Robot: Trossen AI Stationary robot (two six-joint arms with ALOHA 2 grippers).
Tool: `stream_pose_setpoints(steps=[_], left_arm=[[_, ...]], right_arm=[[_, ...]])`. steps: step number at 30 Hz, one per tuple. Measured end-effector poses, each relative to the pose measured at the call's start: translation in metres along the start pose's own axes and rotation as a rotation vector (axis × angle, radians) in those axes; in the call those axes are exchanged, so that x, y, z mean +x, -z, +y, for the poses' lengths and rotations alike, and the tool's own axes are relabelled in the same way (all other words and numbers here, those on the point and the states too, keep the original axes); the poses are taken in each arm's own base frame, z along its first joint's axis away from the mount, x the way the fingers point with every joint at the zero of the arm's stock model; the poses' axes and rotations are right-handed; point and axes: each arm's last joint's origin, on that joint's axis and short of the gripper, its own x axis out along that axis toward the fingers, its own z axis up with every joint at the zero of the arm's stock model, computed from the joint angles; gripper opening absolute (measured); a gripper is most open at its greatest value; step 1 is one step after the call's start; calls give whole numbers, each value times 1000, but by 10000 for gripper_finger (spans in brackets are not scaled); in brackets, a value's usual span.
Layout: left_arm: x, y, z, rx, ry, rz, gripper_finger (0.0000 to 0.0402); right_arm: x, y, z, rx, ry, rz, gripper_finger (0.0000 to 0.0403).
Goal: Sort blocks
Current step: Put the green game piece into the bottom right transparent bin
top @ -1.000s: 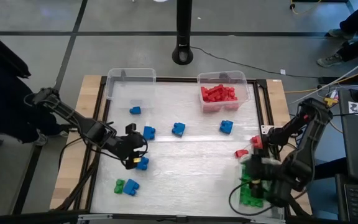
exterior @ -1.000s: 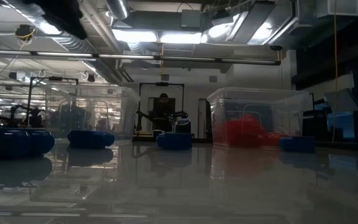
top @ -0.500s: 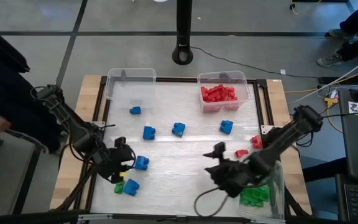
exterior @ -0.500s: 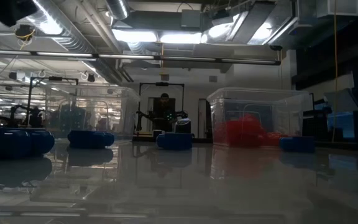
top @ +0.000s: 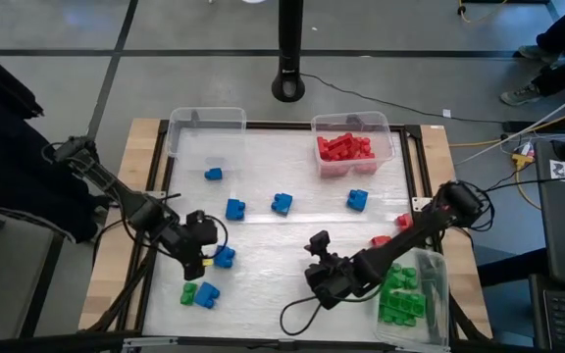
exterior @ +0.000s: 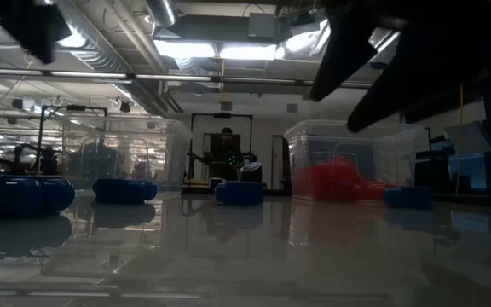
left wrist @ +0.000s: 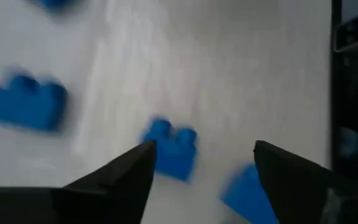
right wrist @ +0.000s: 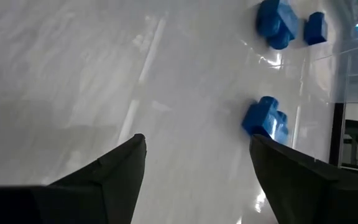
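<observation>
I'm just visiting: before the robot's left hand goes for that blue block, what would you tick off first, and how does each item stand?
1. Left hand open: ok, fingers apart in its wrist view.
2. Left hand empty: ok, nothing between the fingers.
3. Blue block ahead of the left hand: ok, lying on the table just beyond the gap.
4. Right hand out of the way: ok, it is open and empty mid-table, apart from the left hand.
5. Left bin free to receive blocks: ok, it looks empty.
6. Block lined up squarely with the fingers: cannot tell, view blurred.
</observation>
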Motion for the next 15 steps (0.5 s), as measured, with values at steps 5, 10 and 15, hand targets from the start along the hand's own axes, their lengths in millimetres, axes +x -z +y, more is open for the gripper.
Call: stream_pose_setpoints(steps=[5, 10, 15], left_arm=[[-5, 20, -5, -217, -2, 146, 285], [-7, 44, -23, -411, -34, 205, 287], [12, 63, -41, -562, -136, 251, 287]], right_arm=[[14, -1, 0, 15, 30, 9, 287], [24, 0, 1, 38, 42, -7, 287], [29, 3, 3, 50, 62, -18, 287]])
